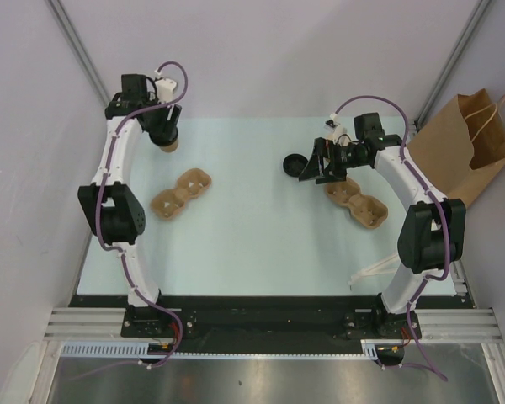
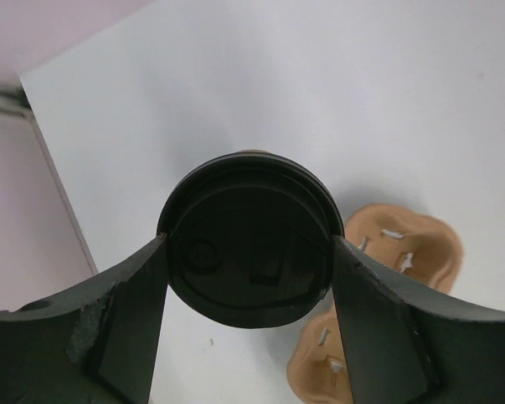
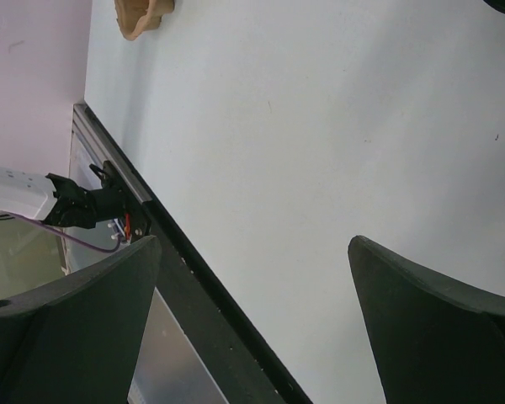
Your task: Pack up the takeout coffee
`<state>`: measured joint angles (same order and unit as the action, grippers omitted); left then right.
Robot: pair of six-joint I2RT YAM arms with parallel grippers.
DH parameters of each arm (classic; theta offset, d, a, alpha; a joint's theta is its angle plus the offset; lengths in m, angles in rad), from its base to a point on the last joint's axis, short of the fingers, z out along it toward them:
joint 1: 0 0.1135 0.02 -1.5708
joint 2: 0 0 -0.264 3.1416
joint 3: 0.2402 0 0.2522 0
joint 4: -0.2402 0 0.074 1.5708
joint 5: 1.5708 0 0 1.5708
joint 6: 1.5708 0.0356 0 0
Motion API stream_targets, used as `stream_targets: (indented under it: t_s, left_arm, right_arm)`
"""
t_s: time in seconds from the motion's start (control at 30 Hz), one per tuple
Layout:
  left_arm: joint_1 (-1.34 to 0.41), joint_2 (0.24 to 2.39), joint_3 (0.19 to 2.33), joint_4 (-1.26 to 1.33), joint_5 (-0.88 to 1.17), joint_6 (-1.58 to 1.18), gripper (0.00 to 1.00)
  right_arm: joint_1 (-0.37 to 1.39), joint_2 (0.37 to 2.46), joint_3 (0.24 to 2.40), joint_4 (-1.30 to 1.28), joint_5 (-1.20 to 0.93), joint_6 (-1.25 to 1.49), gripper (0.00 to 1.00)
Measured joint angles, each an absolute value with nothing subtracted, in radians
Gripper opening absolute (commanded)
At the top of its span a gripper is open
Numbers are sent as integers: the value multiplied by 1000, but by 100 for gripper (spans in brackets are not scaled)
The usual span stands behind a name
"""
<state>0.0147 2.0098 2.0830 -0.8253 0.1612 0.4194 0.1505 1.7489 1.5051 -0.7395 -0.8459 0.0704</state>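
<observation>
Left jaws pinch tan takeout coffee (image 1: 169, 146) under black lid (image 2: 248, 252).

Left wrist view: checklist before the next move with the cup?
1. Left fingers against both sides of the takeout coffee: ok.
2. Black lid sits on the cup: ok.
3. Cup clear of the table: cannot tell.
4. Cup tray nearer the left arm, both holes empty: ok.
5. Right fingers open, holding nothing: ok.
6. Paper bag mouth open: cannot tell.
</observation>
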Motion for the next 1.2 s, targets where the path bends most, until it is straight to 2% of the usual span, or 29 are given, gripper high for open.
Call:
stream_targets:
  t_s: [0.33,0.63,0.7,0.73,0.8,0.9,1.2]
  left_arm:
    - [133,2126,2064,-850,193,398,49]
    - [137,2127,1940,-838,225,374,52]
    - [137,2127,1927,-822,229,373,58]
    - [136,2127,1926,-820,231,372,67]
    - [136,2127,1922,-809,233,366,77]
    - [136,2127,1913,-790,236,364,98]
    - [136,2107,1893,-786,237,355,100]
  right_arm:
    - [150,1749,1502,-739,-847,70,100]
    - [150,1749,1499,-736,-847,70,100]
    - [150,1749,1498,-735,-847,70,100]
    - [150,1749,1498,-736,-847,70,100]
    - [150,1749,1498,-735,-847,70,100]
    - [150,1749,1498,-736,-847,70,100]
    - [149,1733,1498,-737,-846,70,100]
